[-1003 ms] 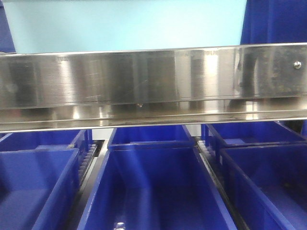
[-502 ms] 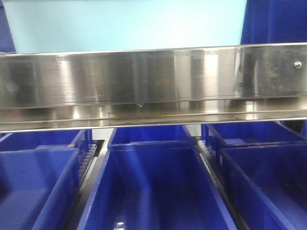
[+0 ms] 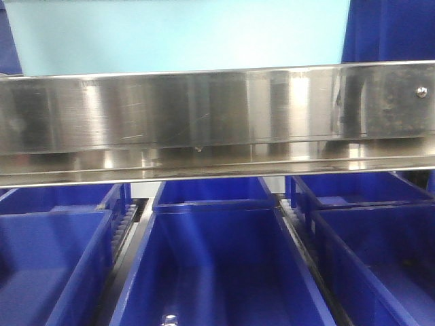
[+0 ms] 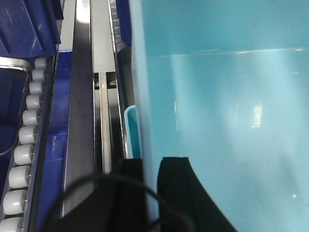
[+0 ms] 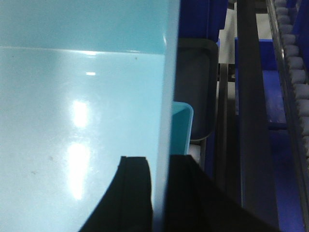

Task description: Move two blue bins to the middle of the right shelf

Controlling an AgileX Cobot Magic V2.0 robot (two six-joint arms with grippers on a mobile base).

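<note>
One pale blue bin [image 3: 177,34] fills the top of the front view. It sits on the upper level, just behind a broad steel shelf rail [image 3: 217,115] that crosses the whole width. A dark blue crate [image 3: 387,30] stands just to its right on the same level.

Below the rail there are six dark blue crates in three lanes, each with a near one and a far one: left [image 3: 47,272] and [image 3: 61,197], middle [image 3: 217,272] and [image 3: 211,190], right [image 3: 380,265] and [image 3: 353,190].

The left gripper [image 4: 151,162] straddles the bin's [image 4: 231,121] left wall, one black finger outside and one inside, clamped on it. The right gripper [image 5: 158,159] grips the right wall of the bin [image 5: 72,121] the same way.

Just outside each gripped wall a second pale blue lip [image 4: 130,130] [image 5: 182,128] shows. I cannot tell whether it belongs to the same bin or to another nested one.

One row of white rollers [image 4: 24,145] runs along the far left of the left wrist view. Another row [image 5: 294,72] runs along the far right of the right wrist view.
</note>
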